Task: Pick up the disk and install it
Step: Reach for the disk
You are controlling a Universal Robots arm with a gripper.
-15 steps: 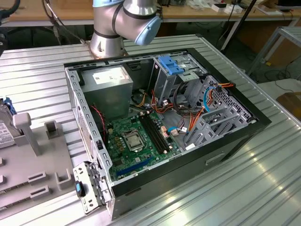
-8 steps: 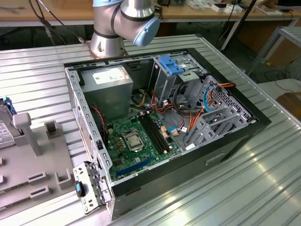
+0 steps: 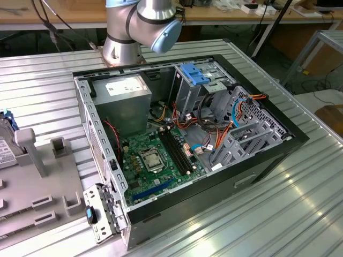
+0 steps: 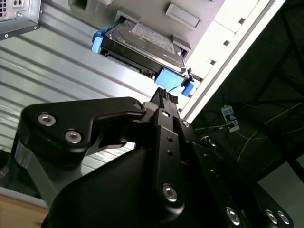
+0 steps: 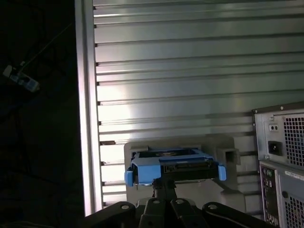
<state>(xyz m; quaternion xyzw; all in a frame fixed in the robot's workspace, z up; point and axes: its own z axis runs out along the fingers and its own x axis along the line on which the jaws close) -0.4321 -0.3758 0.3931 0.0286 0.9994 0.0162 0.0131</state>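
At the wrist, your tool (image 4: 164, 97) looks closed with nothing between its tips, and it points at the disk (image 4: 142, 45). The disk lies in a grey holder (image 5: 228, 156) near the worktop (image 5: 190, 71) edge. Closed like this, the tool would likely butt the blue rail rather than straddle it. A shove could tip the disk out of the holder or over that edge. Beyond stands the open case (image 3: 252, 168).
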